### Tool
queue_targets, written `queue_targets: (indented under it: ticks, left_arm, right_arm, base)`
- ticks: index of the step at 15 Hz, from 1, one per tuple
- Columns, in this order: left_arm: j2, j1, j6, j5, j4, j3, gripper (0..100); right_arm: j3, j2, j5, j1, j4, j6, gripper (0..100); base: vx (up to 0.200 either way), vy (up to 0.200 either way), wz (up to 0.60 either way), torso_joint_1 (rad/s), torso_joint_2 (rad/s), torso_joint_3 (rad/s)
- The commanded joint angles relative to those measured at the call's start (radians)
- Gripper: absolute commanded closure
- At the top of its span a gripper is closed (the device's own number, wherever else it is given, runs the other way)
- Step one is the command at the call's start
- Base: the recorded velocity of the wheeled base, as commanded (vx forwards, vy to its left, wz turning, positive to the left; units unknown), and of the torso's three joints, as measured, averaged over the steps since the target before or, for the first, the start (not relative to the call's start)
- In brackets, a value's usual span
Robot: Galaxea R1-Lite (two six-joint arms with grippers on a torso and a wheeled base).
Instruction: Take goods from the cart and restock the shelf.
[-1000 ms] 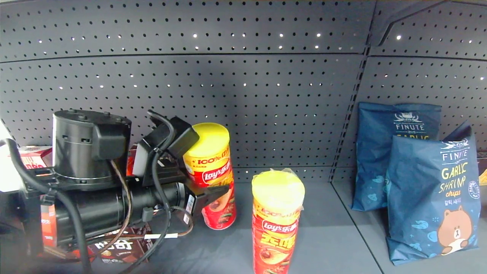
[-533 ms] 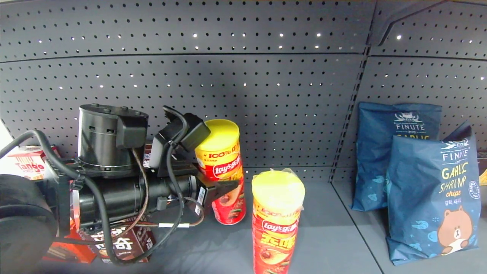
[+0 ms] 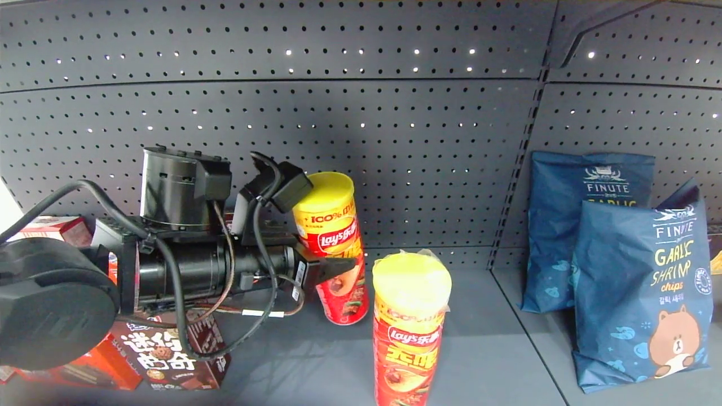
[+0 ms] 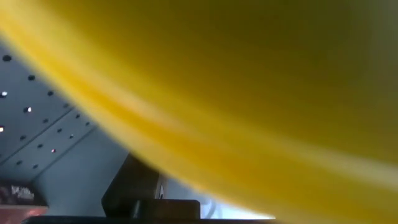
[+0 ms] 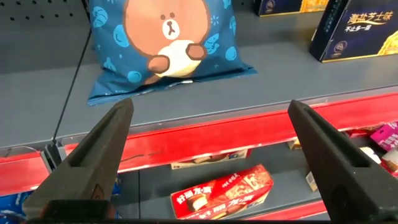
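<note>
A tall red chips can with a yellow lid is held mid-body by my left gripper, which is shut on it. The can leans a little to the left, its base close to the grey shelf board. A second, matching can stands upright in front and just to the right. Up close in the left wrist view, the held can's yellow lid covers most of the picture. My right gripper is open with nothing in it, over a lower shelf's red front edge.
Two blue shrimp-chip bags lean at the shelf's right, beyond a flat seam. Chocolate boxes lie under my left arm. A perforated back panel closes the rear. The right wrist view has a bear-print bag, dark boxes and a red box below.
My left arm has carried the can to the right, toward the standing can, and the can now leans slightly. The standing can and the bags have not moved.
</note>
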State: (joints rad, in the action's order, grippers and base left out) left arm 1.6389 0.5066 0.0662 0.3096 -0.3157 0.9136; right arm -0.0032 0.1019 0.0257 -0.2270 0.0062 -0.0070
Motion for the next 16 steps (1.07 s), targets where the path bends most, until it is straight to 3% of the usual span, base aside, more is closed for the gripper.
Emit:
queue_targets:
  ticks: [1, 3, 5, 7, 10, 12, 13, 14, 16]
  left_arm:
    - [0.01, -0.013, 0.0, 0.005, 0.047, 0.048, 100]
    - [0.012, -0.023, 0.012, 0.023, 0.093, 0.077, 100]
    - [0.015, -0.091, 0.046, 0.068, 0.116, 0.096, 100]
    - [0.045, -0.123, 0.047, 0.102, 0.147, 0.165, 100]
    - [0.078, -0.123, 0.049, 0.155, 0.233, 0.24, 100]
    - [0.096, -0.117, 0.061, 0.16, 0.234, 0.238, 100]
    - [0.128, -0.117, 0.107, 0.16, 0.233, 0.243, 100]
    - [0.15, -0.117, 0.132, 0.158, 0.233, 0.251, 100]
    - [0.187, -0.112, 0.138, 0.16, 0.236, 0.284, 100]
  right_arm:
    - [0.0, 0.002, 0.0, 0.0, 0.0, -0.001, 0]
    - [0.0, 0.002, 0.0, 0.0, 0.0, -0.001, 0]
    - [0.0, 0.002, 0.0, 0.0, 0.0, 0.001, 0]
    - [0.0, 0.002, 0.0, 0.0, 0.0, -0.001, 0]
    - [0.0, 0.002, 0.0, 0.0, 0.0, -0.001, 0]
    - [0.0, 0.001, 0.0, 0.0, -0.002, -0.001, 0]
    - [0.0, 0.002, 0.0, 0.0, 0.0, -0.001, 0]
    - [0.0, 0.002, 0.0, 0.0, 0.0, 0.001, 0]
    - [0.0, 0.002, 0.0, 0.0, 0.0, -0.001, 0]
  base:
    - [0.0, 0.0, 0.0, 0.0, 0.0, 0.0]
    - [0.0, 0.0, 0.0, 0.0, 0.0, 0.0]
    - [0.0, 0.0, 0.0, 0.0, 0.0, 0.0]
    - [0.0, 0.0, 0.0, 0.0, 0.0, 0.0]
    - [0.0, 0.0, 0.0, 0.0, 0.0, 0.0]
    - [0.0, 0.0, 0.0, 0.0, 0.0, 0.0]
    - [0.0, 0.0, 0.0, 0.0, 0.0, 0.0]
    - [0.0, 0.0, 0.0, 0.0, 0.0, 0.0]
    - [0.0, 0.0, 0.0, 0.0, 0.0, 0.0]
